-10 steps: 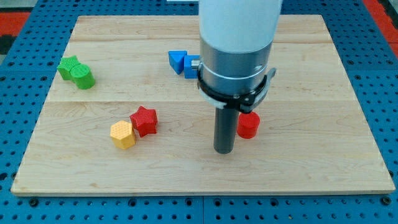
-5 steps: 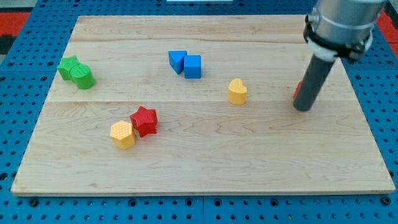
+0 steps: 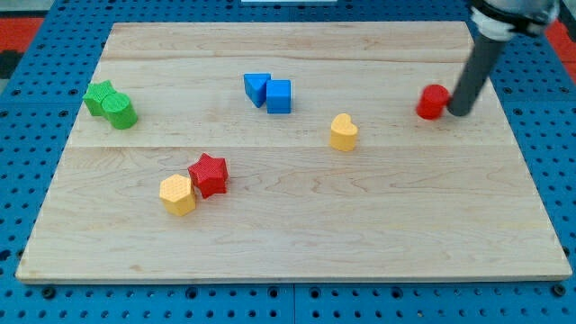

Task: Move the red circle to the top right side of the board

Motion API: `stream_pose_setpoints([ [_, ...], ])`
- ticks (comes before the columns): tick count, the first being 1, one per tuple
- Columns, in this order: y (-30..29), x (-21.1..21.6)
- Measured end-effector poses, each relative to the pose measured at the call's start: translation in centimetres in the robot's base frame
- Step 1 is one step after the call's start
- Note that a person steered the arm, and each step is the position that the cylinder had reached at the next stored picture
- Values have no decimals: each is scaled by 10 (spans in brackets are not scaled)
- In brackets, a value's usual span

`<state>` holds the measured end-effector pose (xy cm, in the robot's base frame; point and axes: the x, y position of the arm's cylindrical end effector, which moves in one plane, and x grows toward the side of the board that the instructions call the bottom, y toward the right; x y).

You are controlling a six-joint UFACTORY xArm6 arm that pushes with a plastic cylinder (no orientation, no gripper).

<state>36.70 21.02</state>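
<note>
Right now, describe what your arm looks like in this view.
Only a little shows: a straight, dark, round rod with a smooth matte surface, entering from the view's top right under a dark collar. My tip is its plain blunt end. No cables or markings are visible.

— Any lettering, numbers or brand marks to read here?

— None. The pale wooden table point(image 3: 288, 225) shows only bare grain and plank seams, with no print or sticker.

— And the blocks?

— Plain coloured plastic, every one, with smooth surfaces and no characters on them. The blue perforated surface point(image 3: 27, 180) around the table carries only rows of holes, with no writing or numbers.

— The dark rod?

— Its visible length is unmarked, and no label can be made out on it.
</note>
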Motion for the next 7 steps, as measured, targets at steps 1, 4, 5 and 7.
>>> stream_pose_setpoints([
  [1, -34, -13],
  [4, -90, -37],
  [5, -100, -67],
  [7, -142, -85],
])
